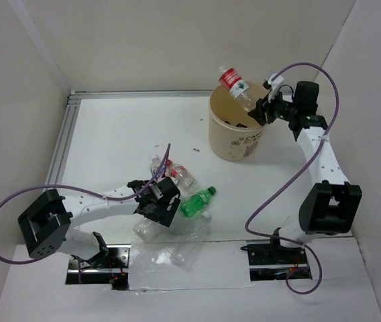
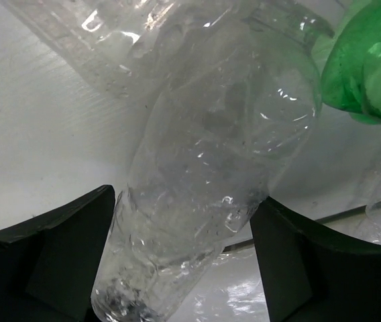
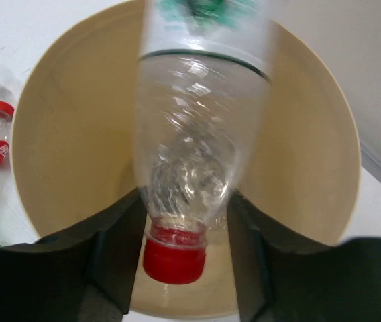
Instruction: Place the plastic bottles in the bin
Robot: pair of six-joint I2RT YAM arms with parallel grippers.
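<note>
Two arms are working at once on my screens. On the far right, the right gripper [image 3: 185, 204] is letting go of the neck end of a red-capped bottle [image 3: 187, 134]. The bottle is tilted over the bin [image 1: 234, 144], with the cap toward the fingers and the labelled end pointing up and away past the far rim. The bin stands upright on the white table [image 1: 123, 127], well apart from the other bottles.

Near the left, the left gripper [image 2: 184, 208] sits low over the loose cluster, with its fingers spread on either side of a clear bottle [image 2: 204, 174] that fills the gap. I cannot tell whether they are actually pressing on it. A green bottle [image 1: 197, 201] lies just to the right of that gripper. A red-labelled bottle [image 1: 180, 173] lies just beyond it, and more clear ones lie at the near edge.
</note>
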